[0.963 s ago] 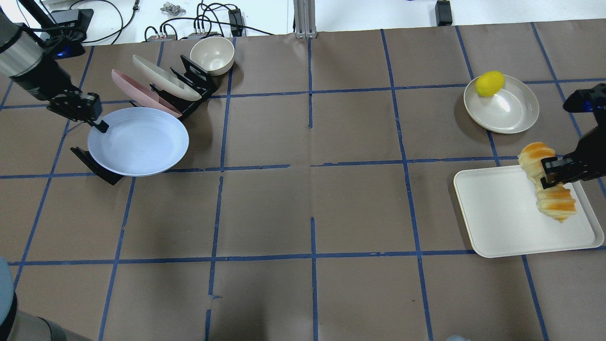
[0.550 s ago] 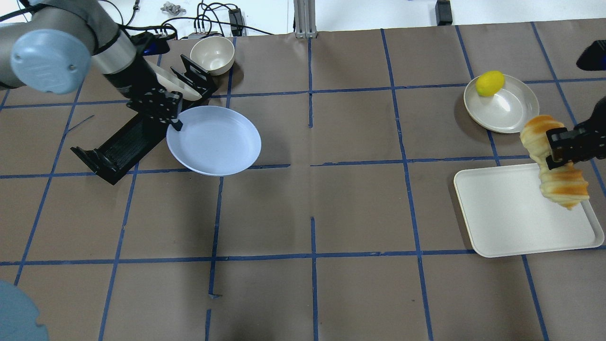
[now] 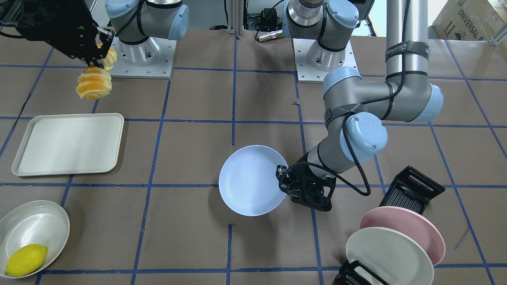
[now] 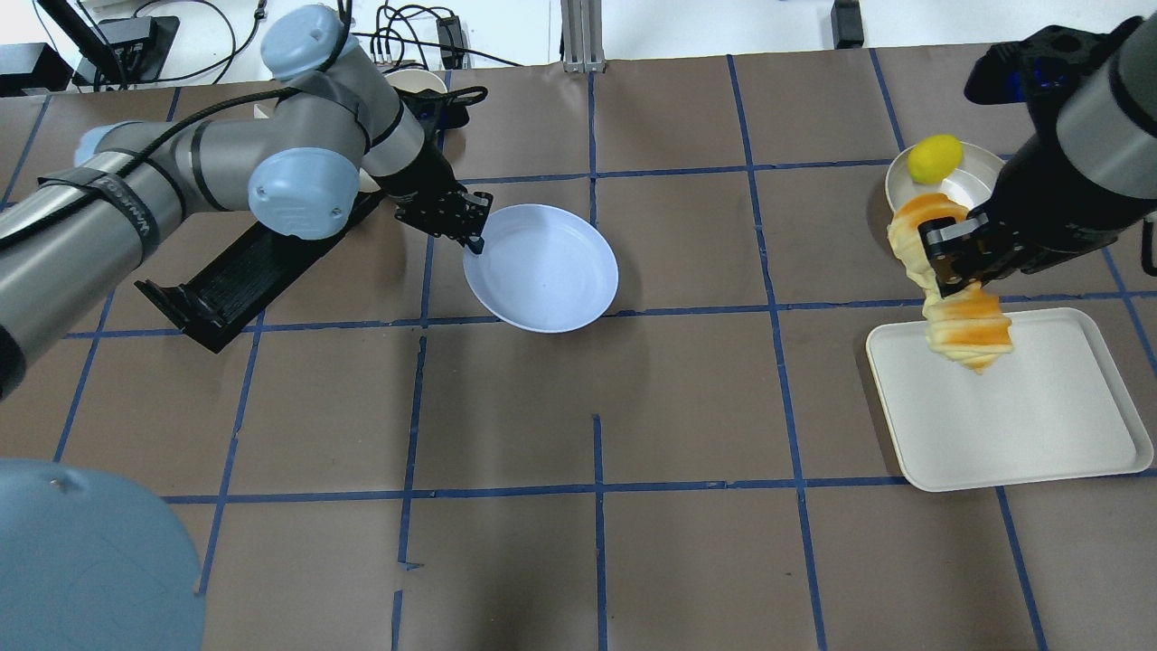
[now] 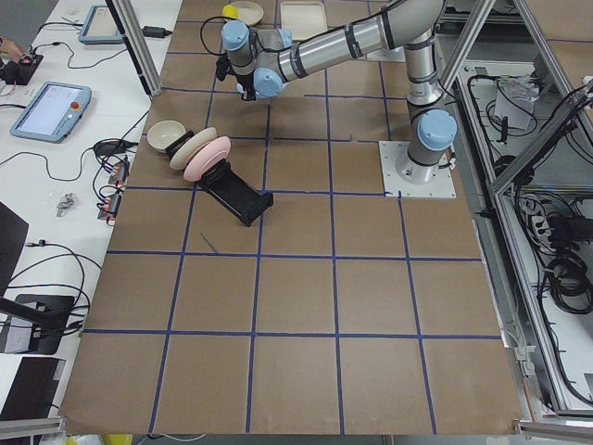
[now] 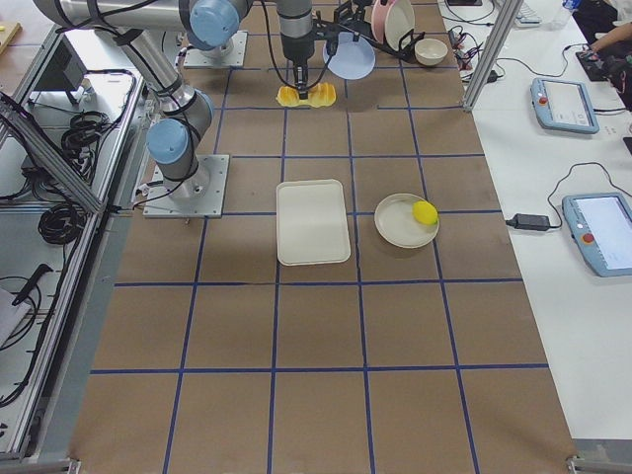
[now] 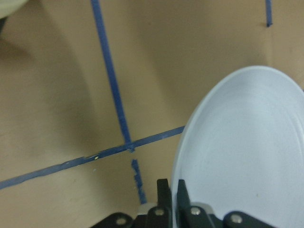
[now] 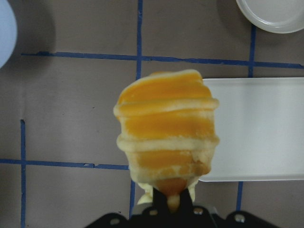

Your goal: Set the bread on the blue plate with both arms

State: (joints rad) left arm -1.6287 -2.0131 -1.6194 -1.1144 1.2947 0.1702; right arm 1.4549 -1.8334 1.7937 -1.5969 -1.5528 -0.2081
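My left gripper is shut on the rim of the blue plate and holds it level above the table's middle left. The left wrist view shows the thin jaws pinching the plate's edge. My right gripper is shut on the bread, an orange and cream striped loaf held in the air over the white tray's far left corner. The bread fills the right wrist view.
A white tray lies at the right. A cream dish with a lemon sits behind it. A black plate rack holds a pink plate and a cream plate; a bowl stands beyond.
My left arm has carried the blue plate off the rack and rightward toward the table's middle. My right arm has lifted the bread and moved it left, off the tray's right part.
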